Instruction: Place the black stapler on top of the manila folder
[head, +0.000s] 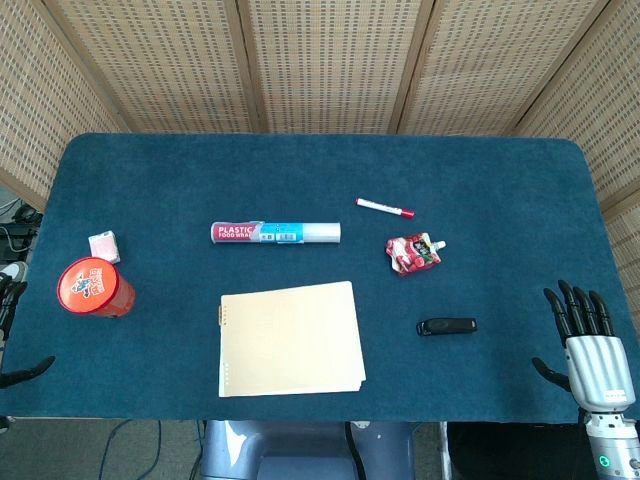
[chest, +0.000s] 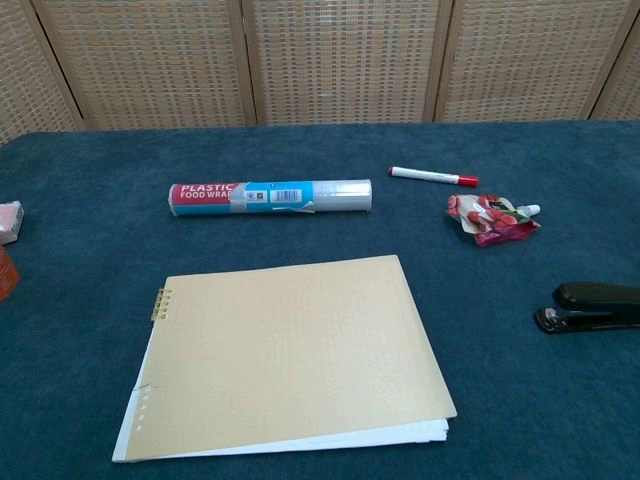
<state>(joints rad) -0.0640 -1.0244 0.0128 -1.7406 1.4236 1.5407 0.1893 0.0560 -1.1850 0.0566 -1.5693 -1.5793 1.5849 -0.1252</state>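
The right robot hand (head: 590, 345) holds nothing, fingers apart. The small black stapler (head: 446, 326) lies on the blue tabletop (head: 320, 160), right of the flat manila folder (head: 289, 339). The roll (head: 275, 233) reads "PLASTIC FOOD WRAP"

Folder (head: 290, 340) lies at table (head: 320, 160) front centre. Stapler (head: 446, 326) sits to its right, apart. Food wrap roll (head: 275, 233) lies behind folder; marker (head: 386, 208) behind and right of roll; pouch (head: 412, 254) between marker and stapler. Can (head: 94, 287) stands far left, small box (head: 103, 246) just behind it.
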